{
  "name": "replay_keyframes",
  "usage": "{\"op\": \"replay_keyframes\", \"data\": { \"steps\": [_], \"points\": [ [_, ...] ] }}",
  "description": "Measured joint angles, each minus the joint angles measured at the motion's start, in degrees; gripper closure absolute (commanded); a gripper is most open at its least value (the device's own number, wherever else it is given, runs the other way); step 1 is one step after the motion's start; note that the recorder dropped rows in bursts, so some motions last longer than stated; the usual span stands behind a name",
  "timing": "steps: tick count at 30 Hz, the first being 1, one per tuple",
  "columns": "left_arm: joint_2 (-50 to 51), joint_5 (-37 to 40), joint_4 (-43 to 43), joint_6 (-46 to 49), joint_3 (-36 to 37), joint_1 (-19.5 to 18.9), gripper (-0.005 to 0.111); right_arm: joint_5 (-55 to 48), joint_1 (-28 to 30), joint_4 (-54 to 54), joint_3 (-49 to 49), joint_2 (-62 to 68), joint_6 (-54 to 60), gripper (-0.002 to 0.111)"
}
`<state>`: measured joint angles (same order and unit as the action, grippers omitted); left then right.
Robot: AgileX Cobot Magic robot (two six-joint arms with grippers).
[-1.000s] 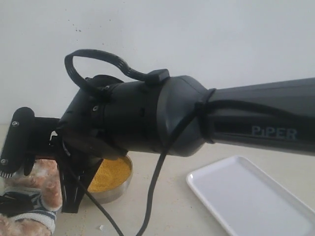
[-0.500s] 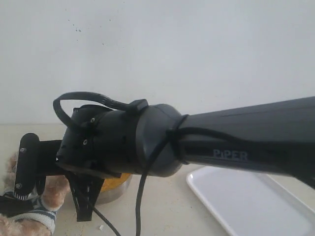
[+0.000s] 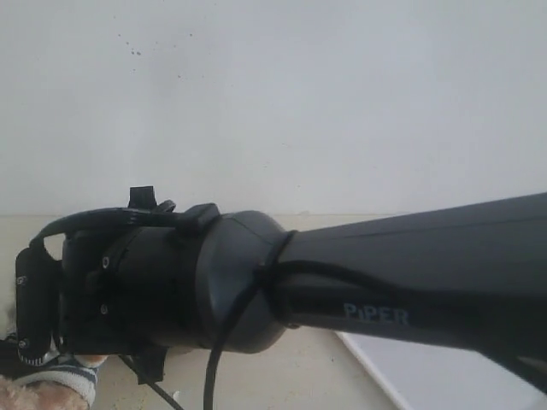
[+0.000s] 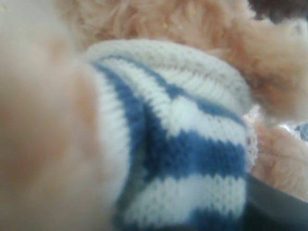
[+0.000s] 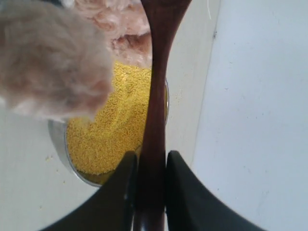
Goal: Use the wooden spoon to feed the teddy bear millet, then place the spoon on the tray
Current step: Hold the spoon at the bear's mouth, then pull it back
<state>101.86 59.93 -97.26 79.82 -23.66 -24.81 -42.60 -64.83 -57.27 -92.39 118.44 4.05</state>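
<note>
From where I stand the right arm [image 3: 385,282] blocks nearly everything. Its black casing runs from the right edge across the lower half of the frame to the left edge, against a bare white wall [image 3: 273,102]; a black cable [image 3: 224,346] loops round it and drops out at the bottom. On the casing, low and right of centre, pale letters read "PiPER". Only scraps show under it: the bear [image 3: 60,376] in the lower left corner, striped shirt and fur; a sliver of the tray [image 3: 427,380] at lower right; pale table [image 3: 282,376] between.

The right wrist camera gives more. The right gripper [image 5: 151,155] has both black fingers [image 5: 122,192] pressed against the thin handle of the spoon [image 5: 156,86], clamping it. The spoon's long axis runs straight out from the gripper, over the steel bowl [image 5: 57,139] of millet [image 5: 110,125]; its wider end points away, past the bowl's far rim, toward the bear's fur; the frame edge cuts that end off. A blurred furry limb hangs near the lens over part of the bowl. The white wall is beside the bowl, a strip of table between them.

The left wrist camera sits hard against the bear's blue-and-white knitted shirt, with fur all round. A dark grey edge [image 4: 276,204] shows in one corner; whether the left gripper is open or closed I cannot tell.
</note>
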Motion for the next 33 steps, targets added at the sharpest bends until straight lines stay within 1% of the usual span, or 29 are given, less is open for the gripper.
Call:
{"op": "replay_keyframes", "data": {
  "steps": [6, 11, 19, 27, 33],
  "points": [
    [0.0, 0.0, -0.1, 0.3, 0.0, 0.0, 0.103, -1.1, -0.3, -3.0, 0.0, 0.2, -9.1, 0.108],
    [0.0, 0.0, -0.1, 0.3, 0.0, 0.0, 0.103, -1.7, -0.3, -2.9, 0.0, 0.2, -12.9, 0.108],
    [0.0, 0.0, -0.5, 0.8, 0.0, 0.0, 0.103, -0.1, -0.3, 1.9, 0.0, -0.3, -14.6, 0.108],
    [0.0, 0.0, -1.0, 1.3, 0.0, 0.0, 0.103, -2.1, -0.7, 2.6, 0.0, -0.4, -13.7, 0.108],
    [0.0, 0.0, -1.0, 1.7, 0.0, 0.0, 0.103, -2.8, -0.6, 3.9, 0.0, -0.4, -17.0, 0.108]
  ]
}}
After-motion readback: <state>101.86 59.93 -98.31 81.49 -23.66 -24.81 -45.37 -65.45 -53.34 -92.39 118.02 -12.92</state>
